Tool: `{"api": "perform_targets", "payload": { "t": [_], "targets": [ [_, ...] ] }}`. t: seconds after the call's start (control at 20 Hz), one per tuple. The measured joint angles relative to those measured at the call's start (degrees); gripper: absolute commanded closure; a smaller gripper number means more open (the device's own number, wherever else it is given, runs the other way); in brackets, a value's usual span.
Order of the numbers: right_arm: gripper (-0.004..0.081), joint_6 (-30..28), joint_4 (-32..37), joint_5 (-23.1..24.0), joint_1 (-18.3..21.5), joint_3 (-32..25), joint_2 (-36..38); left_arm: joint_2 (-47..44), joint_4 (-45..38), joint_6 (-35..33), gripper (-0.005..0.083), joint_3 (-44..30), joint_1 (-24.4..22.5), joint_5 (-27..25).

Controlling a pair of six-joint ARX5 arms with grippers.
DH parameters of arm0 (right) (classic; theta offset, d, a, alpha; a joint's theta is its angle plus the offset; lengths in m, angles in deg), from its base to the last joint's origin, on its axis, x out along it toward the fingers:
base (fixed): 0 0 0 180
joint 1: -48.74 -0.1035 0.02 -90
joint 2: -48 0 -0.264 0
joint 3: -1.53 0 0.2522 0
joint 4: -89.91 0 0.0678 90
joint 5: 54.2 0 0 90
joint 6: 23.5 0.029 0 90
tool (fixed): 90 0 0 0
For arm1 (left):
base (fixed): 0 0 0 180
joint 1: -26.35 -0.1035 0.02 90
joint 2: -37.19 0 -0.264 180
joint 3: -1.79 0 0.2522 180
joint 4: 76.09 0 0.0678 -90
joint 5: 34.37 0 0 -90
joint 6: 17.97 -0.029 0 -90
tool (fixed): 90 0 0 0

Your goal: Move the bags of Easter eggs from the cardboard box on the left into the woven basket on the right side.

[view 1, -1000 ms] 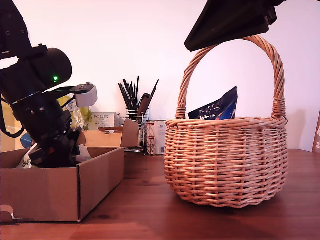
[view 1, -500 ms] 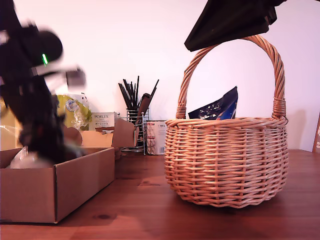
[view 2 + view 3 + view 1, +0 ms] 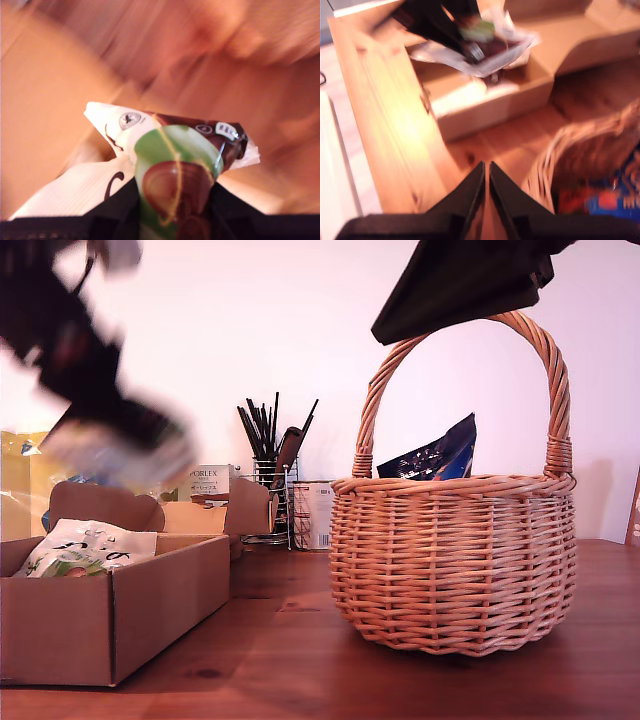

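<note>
- Lifted out of the low brown corrugated cardboard box [image 3: 110,610] since a second ago, my first gripper [image 3: 120,445] now shows as a dark blur high at the exterior view's left, above the box.
- Its jaws pinch a white-and-green glossy plastic sweet bag [image 3: 172,165] with a brown egg picture, clear of the box.
- A second white-and-green crinkly bag with black lettering [image 3: 85,547] lies inside the box, leaning against its back flap.
- Behind, a small white carton [image 3: 208,482] and a wire holder of black sticks [image 3: 270,455] stand on the dark wooden worktop [image 3: 290,660].
- At the exterior view's right sits the round light-tan woven basket [image 3: 455,560], a dark blue glossy bag [image 3: 435,455] poking above its rim.
- My second gripper [image 3: 486,175] hangs over the basket handle, jaws pressed together and holding nothing.
</note>
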Motion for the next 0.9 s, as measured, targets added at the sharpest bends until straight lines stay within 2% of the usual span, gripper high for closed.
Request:
{"api": "perform_targets", "payload": {
  "t": [0.1,0.25,0.5,0.8,0.9],
  "targets": [
    [0.0782,-0.02,-4.13,0.02,1.20,0.00,1.79,-1.27,-4.61,2.27,0.0611,0.00,3.06,6.58],
    [0.0782,-0.02,-11.02,0.04,2.89,0.00,7.65,-0.76,-14.62,7.61,0.0611,-0.02,8.02,9.51],
    [0.0782,0.00,-15.08,0.57,4.00,0.00,13.46,8.33,-33.53,9.35,0.0611,0.00,14.78,8.83],
    [0.0782,0.04,-19.52,3.89,4.02,0.00,15.30,20.44,-51.76,12.31,0.0611,-0.02,18.36,5.53],
    [0.0782,0.00,-20.46,4.55,4.02,0.00,16.09,22.45,-55.80,12.31,0.0611,0.02,19.02,2.27]
  ]
}}
